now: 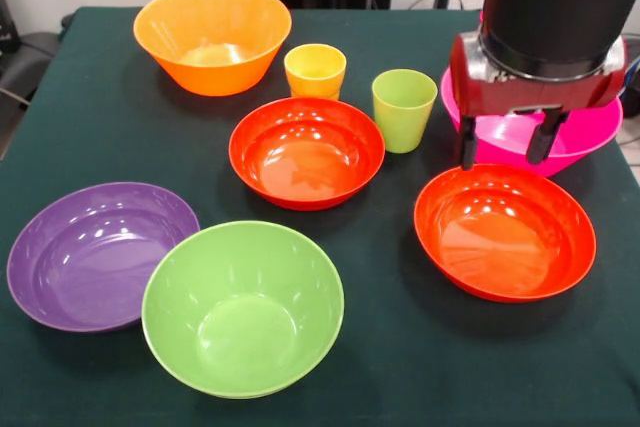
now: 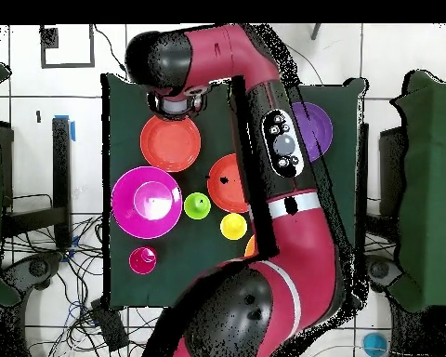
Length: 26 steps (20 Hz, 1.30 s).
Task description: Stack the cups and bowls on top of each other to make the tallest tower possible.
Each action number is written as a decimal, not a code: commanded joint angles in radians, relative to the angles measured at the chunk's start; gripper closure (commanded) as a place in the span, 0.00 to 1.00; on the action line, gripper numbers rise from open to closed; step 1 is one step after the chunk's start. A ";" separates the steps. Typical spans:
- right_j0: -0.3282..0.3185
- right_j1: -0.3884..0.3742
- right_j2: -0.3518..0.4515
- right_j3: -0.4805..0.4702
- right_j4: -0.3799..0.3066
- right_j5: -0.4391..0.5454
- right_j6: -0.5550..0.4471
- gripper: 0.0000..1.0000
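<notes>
Front view: six bowls and two cups stand apart on the dark green tabletop [image 1: 100, 147], none stacked. The bowls are one deep orange bowl [image 1: 212, 37] at the far left, one magenta bowl [image 1: 570, 132] at the right partly behind the arm, two shallow red-orange bowls, one in the middle [image 1: 306, 152] and one at the right [image 1: 504, 232], one purple bowl [image 1: 95, 255] at the near left, and one lime-green bowl [image 1: 243, 307] just beside it, their rims touching or nearly so. The two cups are one yellow-orange cup [image 1: 315, 70] and one lime green cup [image 1: 404, 107], both just behind the middle red-orange bowl.

The end effector [image 1: 504, 145] hangs above the near edge of the right red-orange bowl, its two dark fingers [image 1: 467, 142] spread apart with nothing between them.

The overhead view shows one more small round magenta-red piece [image 2: 142, 260] near a tabletop corner beside the magenta bowl [image 2: 147, 202]; the front view does not show it, and whether it is a cup or a small bowl cannot be told. From above, the arm [image 2: 282, 214] covers the lime-green bowl entirely, most of the deep orange bowl, and parts of the purple bowl [image 2: 315, 125] and the middle red-orange bowl [image 2: 225, 181]. The other red-orange bowl [image 2: 170, 142] lies fully clear there, and the end effector itself is hidden under the wrist.

No readable writing or brand shows in either view.
</notes>
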 commanded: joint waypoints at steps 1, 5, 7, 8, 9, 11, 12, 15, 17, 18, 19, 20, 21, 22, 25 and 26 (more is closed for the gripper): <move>-0.003 -0.053 -0.142 0.169 0.037 -0.091 0.173 0.00; 0.006 -0.057 -0.169 0.200 0.056 -0.135 0.168 0.00; 0.013 -0.052 -0.185 0.201 0.057 -0.162 0.170 0.00; 0.016 -0.048 -0.191 0.198 0.058 -0.169 0.168 0.00; 0.018 -0.050 -0.197 0.203 0.062 -0.175 0.169 0.00; 0.027 -0.059 -0.210 0.201 0.069 -0.173 0.174 0.00; 0.030 -0.065 -0.218 0.203 0.075 -0.173 0.175 0.00; 0.043 -0.078 -0.251 0.203 0.088 -0.166 0.197 0.00; 0.053 -0.086 -0.274 0.205 0.091 -0.162 0.211 0.00; 0.058 -0.091 -0.286 0.211 0.095 -0.162 0.221 0.00; 0.062 -0.098 -0.298 0.221 0.099 -0.168 0.234 0.00; 0.067 -0.107 -0.311 0.233 0.107 -0.169 0.249 0.00; 0.070 -0.115 -0.322 0.246 0.110 -0.178 0.257 0.00; 0.074 -0.123 -0.333 0.259 0.112 -0.187 0.264 0.00; 0.087 -0.139 -0.368 0.290 0.128 -0.202 0.303 0.00; 0.092 -0.145 -0.381 0.300 0.135 -0.204 0.319 0.00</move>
